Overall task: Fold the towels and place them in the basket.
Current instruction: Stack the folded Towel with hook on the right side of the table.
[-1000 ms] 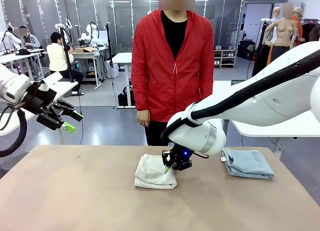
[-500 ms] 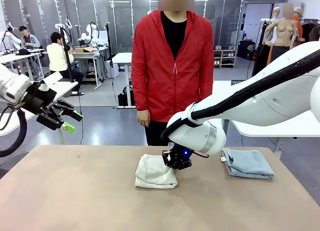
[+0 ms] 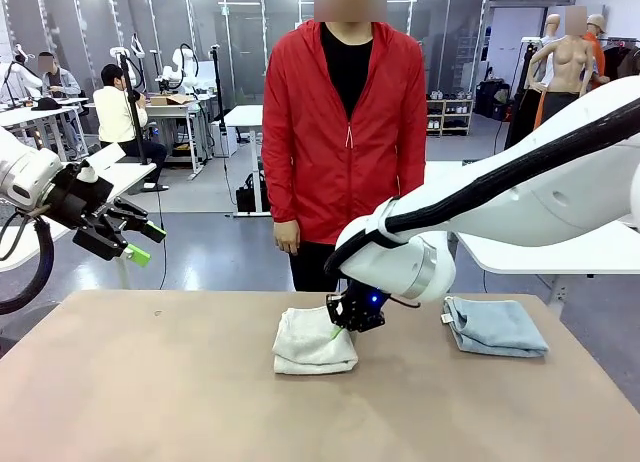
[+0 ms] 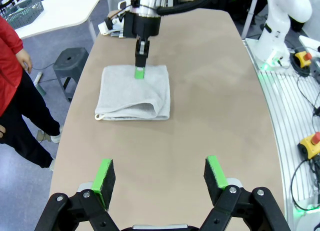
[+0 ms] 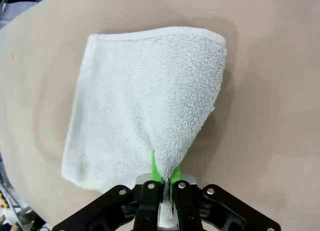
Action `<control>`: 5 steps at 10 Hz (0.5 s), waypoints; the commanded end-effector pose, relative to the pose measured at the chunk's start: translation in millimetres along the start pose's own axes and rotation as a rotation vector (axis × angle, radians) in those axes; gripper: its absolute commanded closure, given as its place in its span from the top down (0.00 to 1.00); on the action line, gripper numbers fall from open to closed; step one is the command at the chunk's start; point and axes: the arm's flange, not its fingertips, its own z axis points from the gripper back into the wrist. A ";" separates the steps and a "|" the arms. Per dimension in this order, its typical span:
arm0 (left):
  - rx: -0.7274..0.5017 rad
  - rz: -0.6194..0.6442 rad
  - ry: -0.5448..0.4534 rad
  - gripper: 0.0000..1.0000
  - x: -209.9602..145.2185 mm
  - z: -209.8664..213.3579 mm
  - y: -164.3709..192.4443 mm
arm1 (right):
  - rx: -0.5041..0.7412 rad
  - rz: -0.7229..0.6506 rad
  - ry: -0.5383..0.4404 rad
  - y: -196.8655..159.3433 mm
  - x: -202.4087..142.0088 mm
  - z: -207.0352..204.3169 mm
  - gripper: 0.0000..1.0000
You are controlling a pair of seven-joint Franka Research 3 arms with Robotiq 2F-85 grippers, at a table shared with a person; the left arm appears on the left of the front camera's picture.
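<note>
Where the front view looks across the tan tabletop (image 3: 150, 382), I see the right gripper (image 3: 335, 331) pressed shut on the near-right edge of the folded cream-white terry-cloth towel (image 3: 312, 342), which lies at the table's middle. A folded light blue terry-cloth towel (image 3: 495, 327) rests well apart at the table's right side. My left gripper (image 3: 140, 242) hangs off the table's left edge, raised, its green-padded fingers spread wide with nothing between them. A person in a red zip jacket (image 3: 345, 132) stands at the far side, arms down.

Left wrist view: the left gripper (image 4: 160, 176) shows both green pads (image 4: 105, 175) far apart over bare tabletop (image 4: 200, 116). Beyond lies the cream-white towel (image 4: 135, 93), with the right gripper (image 4: 140, 72) pinching its far edge.

Right wrist view: the right gripper (image 5: 162, 178) has its two green pads closed together on a drawn-up fold of the cream-white towel (image 5: 145, 96); the rest of the cloth lies flat on the table (image 5: 270, 91).
</note>
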 end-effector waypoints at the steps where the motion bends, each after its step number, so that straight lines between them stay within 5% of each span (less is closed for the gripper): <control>1: -0.002 0.002 0.010 0.90 2.1 1.7 0.5 | -0.007 0.133 0.020 -28.0 8.7 54.6 0.07; 5: -0.002 0.002 0.010 0.90 2.1 1.7 0.5 | 0.002 0.216 0.030 -60.9 18.1 153.5 0.07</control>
